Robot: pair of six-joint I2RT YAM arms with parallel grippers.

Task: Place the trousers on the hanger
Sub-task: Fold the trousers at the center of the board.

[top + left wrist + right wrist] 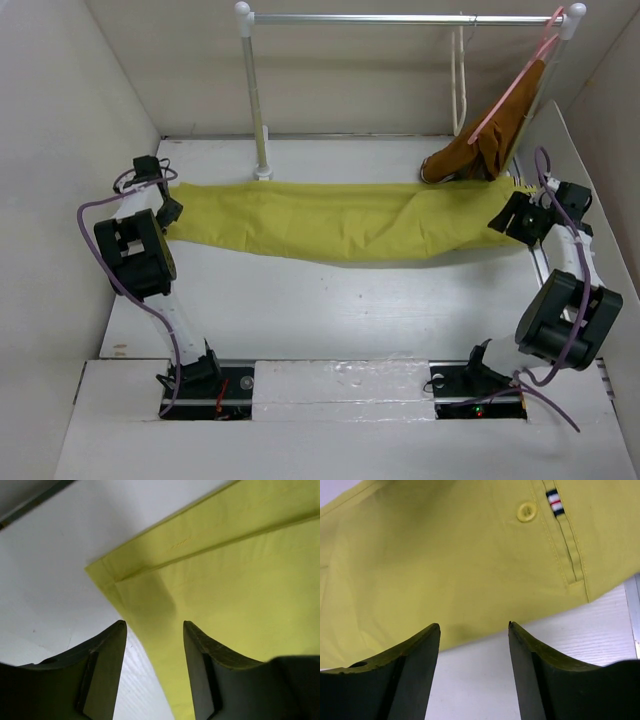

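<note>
On the white table (330, 330), closed in by pale wall panels at left, back and right, the trousers (340, 222) are laid flat across the width, with the hem at the left and the waist at the right. Behind them a metal rail (400, 18) is carried on a white post (258, 100). The hanger (459, 85) is hung near the rail's right end, beside a pink hanger (515, 85) bearing a rust-brown garment (480, 145). The garment's lower edge reaches the table just behind the waist.

The left gripper (170, 210) is held over the hem corner, jaws parted, nothing grasped. The right gripper (517, 215) is held at the waist edge, jaws also apart, with bare table seen between its fingers.

Bare table is seen in a broad strip between the trousers and the arm bases, and again at the back left. The right side is crowded by the wall and the hanging garment.
</note>
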